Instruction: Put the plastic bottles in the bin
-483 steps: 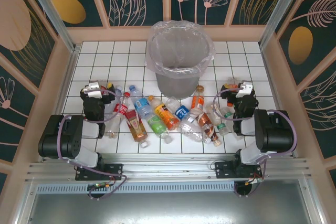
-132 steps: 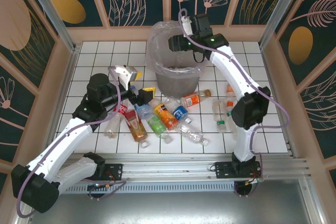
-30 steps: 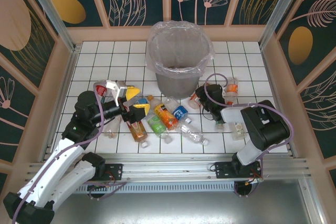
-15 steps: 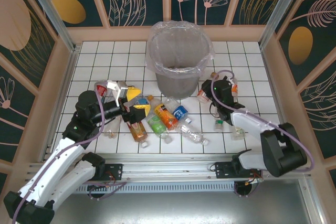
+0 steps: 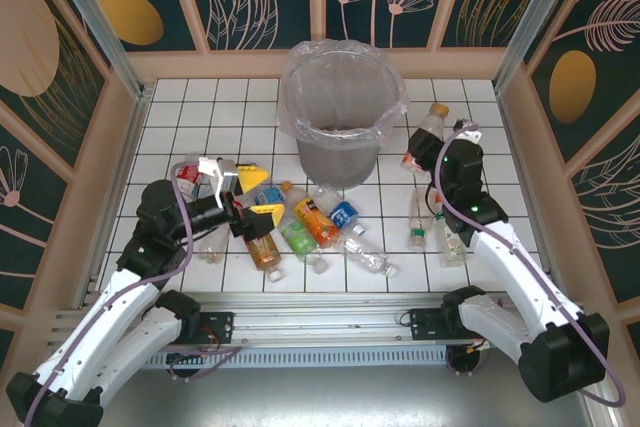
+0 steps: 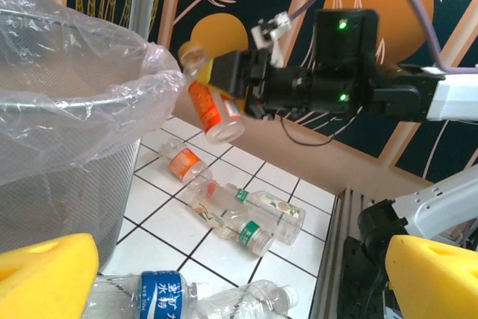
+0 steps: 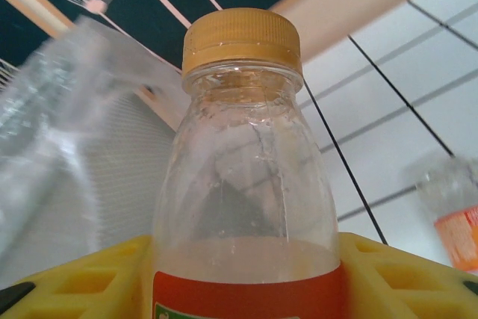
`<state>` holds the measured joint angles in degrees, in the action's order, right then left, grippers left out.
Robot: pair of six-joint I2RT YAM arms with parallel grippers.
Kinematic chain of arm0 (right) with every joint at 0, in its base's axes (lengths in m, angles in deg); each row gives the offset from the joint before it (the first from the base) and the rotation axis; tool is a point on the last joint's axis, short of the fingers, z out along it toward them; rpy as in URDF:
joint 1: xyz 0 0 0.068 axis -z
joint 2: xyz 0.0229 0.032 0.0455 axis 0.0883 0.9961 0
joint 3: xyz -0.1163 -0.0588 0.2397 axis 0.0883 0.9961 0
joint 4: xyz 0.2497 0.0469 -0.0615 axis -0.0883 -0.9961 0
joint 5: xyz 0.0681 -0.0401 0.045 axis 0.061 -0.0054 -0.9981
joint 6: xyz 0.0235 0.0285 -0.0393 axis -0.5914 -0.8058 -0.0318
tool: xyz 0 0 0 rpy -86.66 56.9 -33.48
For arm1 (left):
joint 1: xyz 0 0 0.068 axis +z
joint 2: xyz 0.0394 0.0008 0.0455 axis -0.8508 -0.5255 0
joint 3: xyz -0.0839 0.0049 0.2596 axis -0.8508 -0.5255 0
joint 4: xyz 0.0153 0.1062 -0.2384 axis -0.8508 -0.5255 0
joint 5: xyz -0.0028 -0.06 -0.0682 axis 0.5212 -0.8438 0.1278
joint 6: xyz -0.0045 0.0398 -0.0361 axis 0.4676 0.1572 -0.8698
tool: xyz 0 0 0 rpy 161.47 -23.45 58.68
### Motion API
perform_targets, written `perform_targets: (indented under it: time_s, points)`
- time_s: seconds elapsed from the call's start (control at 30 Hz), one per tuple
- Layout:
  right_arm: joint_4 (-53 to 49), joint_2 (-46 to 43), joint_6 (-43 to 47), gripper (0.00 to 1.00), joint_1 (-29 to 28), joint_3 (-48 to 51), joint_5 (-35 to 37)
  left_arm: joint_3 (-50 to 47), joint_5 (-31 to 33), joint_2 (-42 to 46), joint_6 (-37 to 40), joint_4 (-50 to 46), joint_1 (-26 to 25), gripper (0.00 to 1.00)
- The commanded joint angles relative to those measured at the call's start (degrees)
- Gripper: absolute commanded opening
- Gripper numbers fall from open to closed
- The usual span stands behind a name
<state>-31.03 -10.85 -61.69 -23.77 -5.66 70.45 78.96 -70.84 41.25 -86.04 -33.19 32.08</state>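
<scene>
My right gripper (image 5: 418,152) is shut on an orange-labelled plastic bottle (image 5: 430,125) with a yellow cap, held in the air just right of the bin (image 5: 343,97), a grey wastebasket lined with a clear bag. In the right wrist view the bottle (image 7: 243,184) stands upright between the yellow fingers (image 7: 403,274). The left wrist view shows that held bottle (image 6: 213,113) beside the bin's rim (image 6: 82,98). My left gripper (image 5: 262,197) hangs open over the left end of a row of bottles (image 5: 315,222) lying in front of the bin.
Three more bottles (image 5: 435,232) lie on the tiles to the right, below the right arm. Another lies under the left arm (image 5: 213,239). Wooden walls (image 5: 520,117) close in the tiled floor on both sides and behind the bin.
The right gripper has lifted the orange-labelled bottle off the tiles and carried it up and back, to the bin's right side. The left arm has risen and reached out over the bottles.
</scene>
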Motion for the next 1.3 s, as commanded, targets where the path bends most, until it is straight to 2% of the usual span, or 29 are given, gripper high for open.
perform_targets:
  time_s: [0.0,0.23,0.43,0.67,0.9,1.13,1.27]
  points:
    - [-1.71,-1.05,7.23,0.56,0.07,-6.39,-3.4,-0.38,1.28,0.43,0.89,1.48,-0.25,0.99]
    - [-1.07,3.84,15.79,0.57,-2.79,-17.53,-8.62,-0.68,4.06,1.08,1.53,1.29,-0.24,0.98]
    - [-3.12,13.89,22.72,0.57,-6.7,-29.03,-12.91,-1.07,6.62,1.91,1.97,1.3,-0.24,0.98]
    - [-9.57,26.63,28.62,0.58,-8.37,-42.13,-18.64,-1.07,8.78,1.75,2.52,0.7,-0.24,0.99]
    - [-22.39,39.57,33.23,0.6,-8.17,-56.78,-24.33,-1.07,9.53,1.47,2.58,0.38,-0.24,0.98]
    - [-27.42,47.02,34.25,0.61,-7.43,-62.68,-30.78,-0.77,9.59,0.69,2.92,-0.19,-0.24,0.99]
    - [-32.36,51.53,35.32,0.6,-7.19,-66.87,-31.92,-0.9,9.78,0.61,3.12,-0.37,-0.24,0.99]
